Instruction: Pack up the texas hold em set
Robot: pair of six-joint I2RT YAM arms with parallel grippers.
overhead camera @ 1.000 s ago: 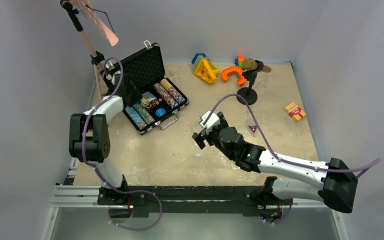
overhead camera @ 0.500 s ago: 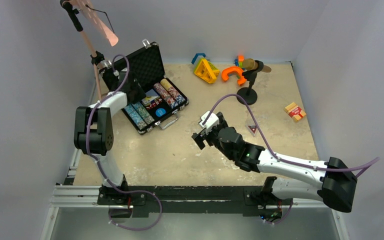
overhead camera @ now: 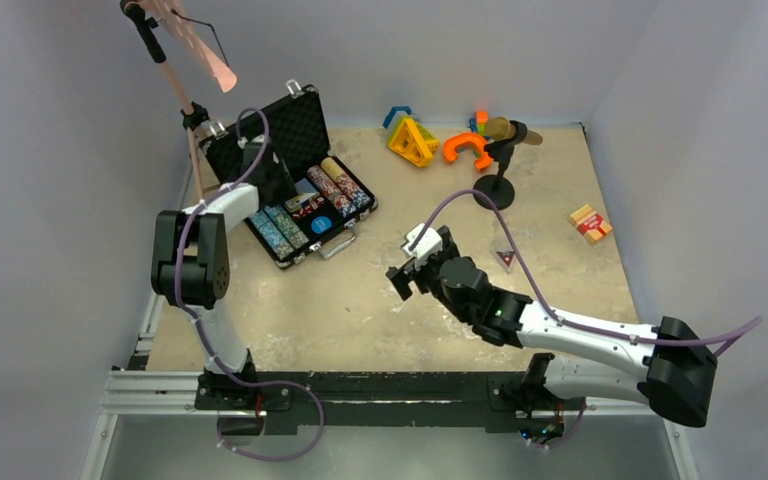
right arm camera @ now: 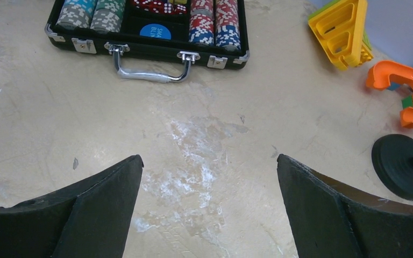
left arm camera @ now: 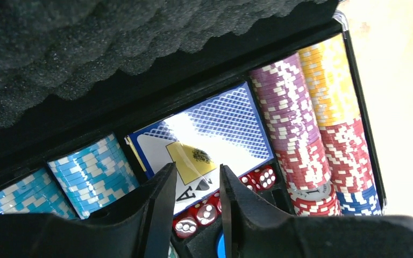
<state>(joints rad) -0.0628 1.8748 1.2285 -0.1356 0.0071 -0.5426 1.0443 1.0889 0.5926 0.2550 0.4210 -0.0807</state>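
I am hovering my left gripper (left arm camera: pixel 196 170) inside the open briefcase (right arm camera: pixel 145 52) at the back left of the table. Its fingers are parted only a sliver and gripping nothing. Through that gap I am looking at the card deck (left arm camera: pixel 215 126) lying flat in the middle compartment, with red dice (left arm camera: pixel 204 213) just below it. Chip stacks (left arm camera: pixel 293 123) are lying in rows on both sides, and a blue disc (right arm camera: pixel 163 31) is sitting near the front wall.

I am judging the filled case to be heavy and rigid. The chips look smooth and loose enough to spill if it is tipped unlatched. The foam-lined lid (overhead camera: pixel 285 130) is standing up on its hinges and should be light, so I am thinking of pushing on its top edge. After that I would press the two latches (right arm camera: pixel 80 45) and take the metal handle (right arm camera: pixel 150 73) only once they are shut.

Further right, I am holding my right gripper (right arm camera: pixel 208 161) spread wide and empty above the bare tabletop (right arm camera: pixel 43 123), just in front of that handle.

The surface is looking hard, flat and beige, scuffed white in patches, so I am expecting the case to slide rather than stick. A yellow toy (right arm camera: pixel 344 32), an orange toy (right arm camera: pixel 403 86) and the microphone stand (right arm camera: pixel 403 166) are crowding the back right. A small box (overhead camera: pixel 590 222) is lying well apart near the right edge, and I cannot tell whether it is a deck. Pale walls (overhead camera: pixel 710 100) are closing in on three sides.
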